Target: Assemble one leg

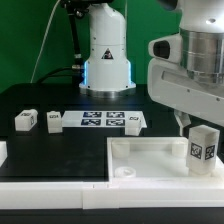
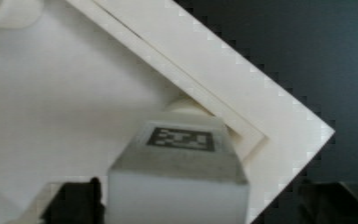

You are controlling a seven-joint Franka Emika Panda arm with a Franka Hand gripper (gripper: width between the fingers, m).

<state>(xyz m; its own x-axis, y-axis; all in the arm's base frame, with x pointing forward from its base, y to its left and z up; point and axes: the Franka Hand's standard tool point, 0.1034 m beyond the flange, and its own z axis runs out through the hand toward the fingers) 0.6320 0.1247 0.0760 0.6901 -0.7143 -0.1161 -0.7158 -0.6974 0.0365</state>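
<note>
My gripper (image 1: 192, 125) is opening around a leg (image 1: 201, 147), a small white stubby post with a black-and-white tag. The leg stands upright at the corner of the white rimmed tabletop (image 1: 140, 152) at the exterior view's right. In the wrist view the leg (image 2: 179, 165) sits between my dark fingers (image 2: 73, 200), its tagged face up, right at the tabletop's corner rim (image 2: 247, 95). Two more legs (image 1: 25, 121) (image 1: 54, 121) lie on the black table at the exterior view's left.
The marker board (image 1: 103, 121) lies behind the tabletop. A white piece (image 1: 3, 152) shows at the left edge. The robot base (image 1: 105, 55) stands at the back. A round boss (image 1: 124, 172) sits in the tabletop's near corner.
</note>
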